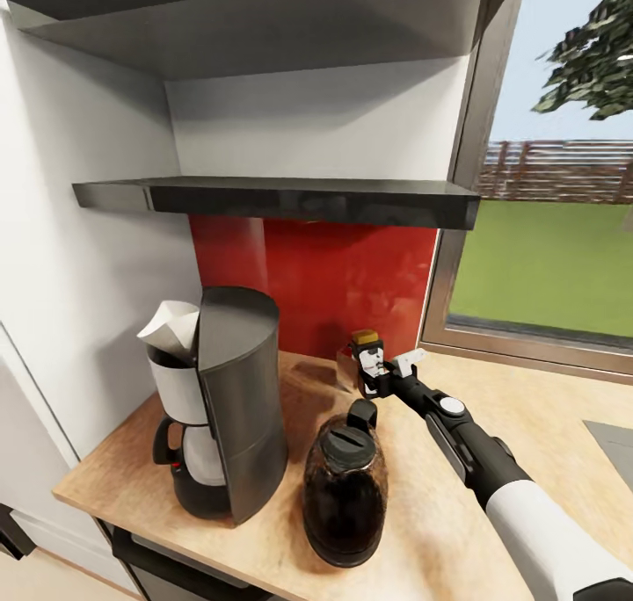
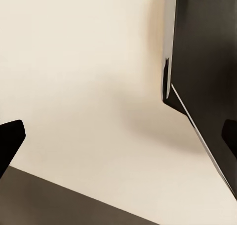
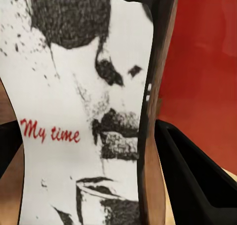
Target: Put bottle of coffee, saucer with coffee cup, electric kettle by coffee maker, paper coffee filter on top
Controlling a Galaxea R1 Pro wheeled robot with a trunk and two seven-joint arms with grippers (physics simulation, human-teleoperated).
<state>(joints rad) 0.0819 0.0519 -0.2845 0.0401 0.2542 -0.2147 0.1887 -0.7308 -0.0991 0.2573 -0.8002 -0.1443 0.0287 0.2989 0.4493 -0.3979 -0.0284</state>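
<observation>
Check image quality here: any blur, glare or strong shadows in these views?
Head view: sharp, glossy sheen on the kitchen shelf, the electric kettle casts a soft shadow on the countertop. Right wrist view: the bottle of coffee label looks coarse and soft up close. Left wrist view: flat, featureless surfaces.

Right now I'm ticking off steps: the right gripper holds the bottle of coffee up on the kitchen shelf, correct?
Not quite. The head view shows the right gripper holding the bottle of coffee down on the countertop, behind the electric kettle, not on the kitchen shelf.
</observation>
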